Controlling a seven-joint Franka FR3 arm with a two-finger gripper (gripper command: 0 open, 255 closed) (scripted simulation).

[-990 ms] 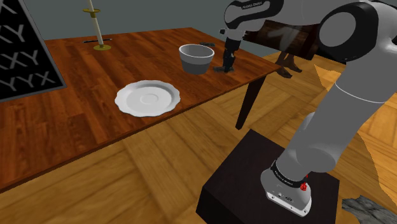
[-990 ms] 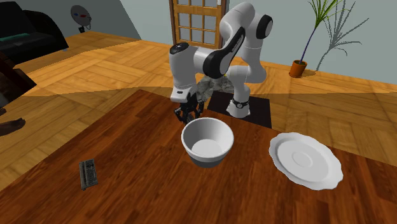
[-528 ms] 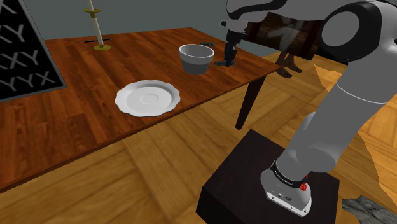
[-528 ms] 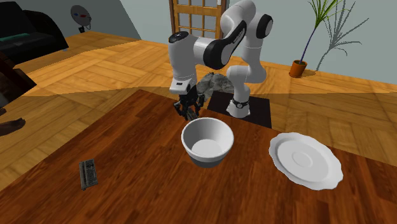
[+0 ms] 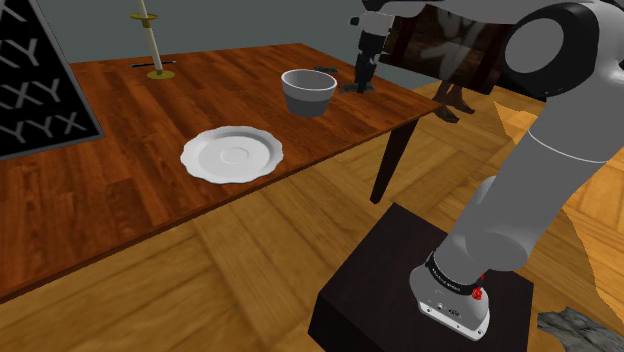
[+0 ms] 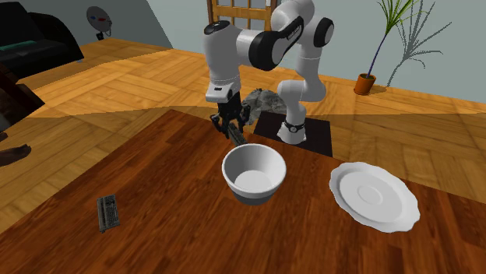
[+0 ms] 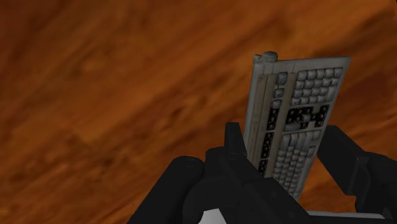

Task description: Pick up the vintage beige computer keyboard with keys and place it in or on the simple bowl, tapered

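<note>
We are looking down on a long brown wooden table [image 5: 120,190], and the white Franka arm [image 5: 560,120] is rising from its black box stand [image 5: 385,290] on the wood floor and reaching over the table edge nearest it. Toward the shoulder view's left, a white scalloped plate [image 5: 232,154] is lying flat on the wood, well apart from the arm. Nearer the arm, a white tapered bowl [image 5: 308,95] is standing upright; in the second exterior view we are seeing down into it and finding nothing inside. The black gripper [image 6: 233,131] is hanging above the tabletop just beside the bowl, on the side of the bowl that faces the stand. In the wrist view its two fingers [image 7: 233,143] are pressing on the long edges of the beige keyboard [image 7: 292,114], so the keyboard is sitting clamped between them, off the table, with its grey and dark keys facing the camera and blurred wood beyond it. On the far side of the table, at the second exterior view's left, a small dark keyed slab [image 6: 107,212] is lying flat, well apart from the bowl.
</note>
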